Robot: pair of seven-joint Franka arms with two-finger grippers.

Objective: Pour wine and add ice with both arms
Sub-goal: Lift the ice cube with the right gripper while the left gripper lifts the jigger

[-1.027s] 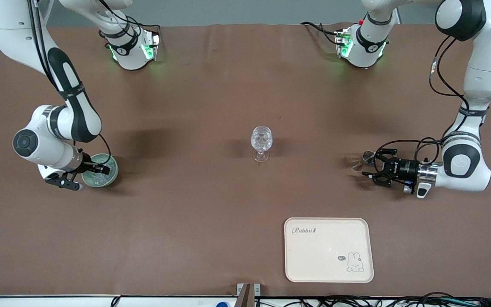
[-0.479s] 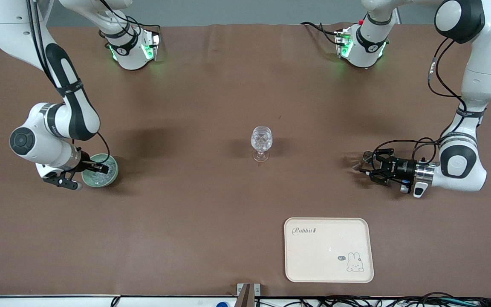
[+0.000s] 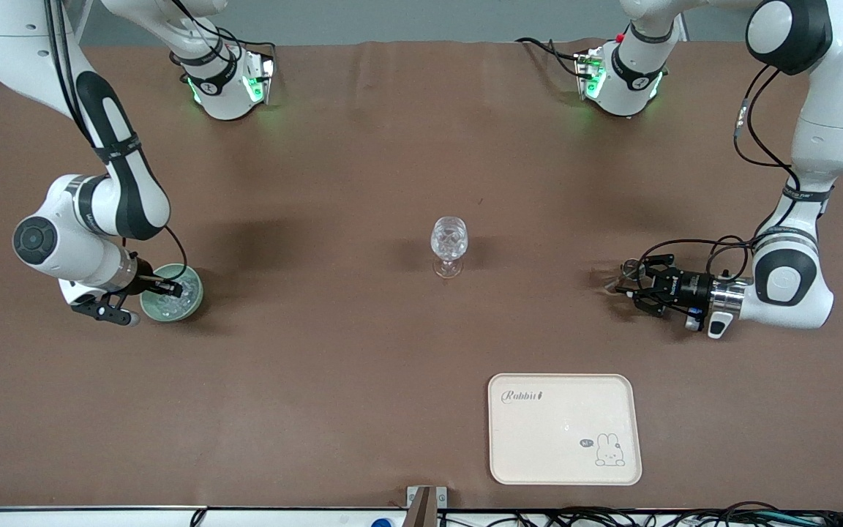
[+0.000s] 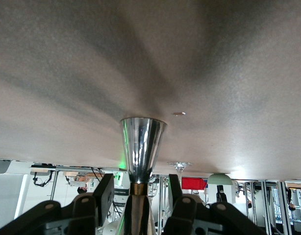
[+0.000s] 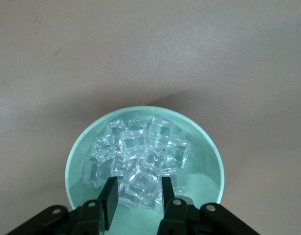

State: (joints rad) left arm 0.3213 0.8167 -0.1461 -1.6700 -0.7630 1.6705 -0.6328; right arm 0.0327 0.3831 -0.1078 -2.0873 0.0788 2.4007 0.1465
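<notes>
- Right wrist view: the right gripper (image 5: pixel 138 190) is lowered into a pale green bowl (image 5: pixel 207 161), directly over a heap of clear ice (image 5: pixel 158 129). Whether it is closed on a cube cannot be told.
- Left wrist view: the left gripper (image 4: pixel 139 185) is partly open. Its fingers (image 4: pixel 104 188) stand either side of the narrow waist of a silver cone-shaped metal cup (image 4: pixel 142 142), with a gap showing on each side.
- Front view: the bowl of ice sits at the right arm's end of the brown table (image 3: pixel 319 380), at mid-height in the frame.
- The metal cup is at the left arm's end, at about the same height.
- A clear wine glass (image 3: pixel 448 245) stands upright in the centre of the frame, between the two and well apart from both.
- A cream tray (image 3: pixel 564 446) with a rabbit drawing lies low in the frame.
</notes>
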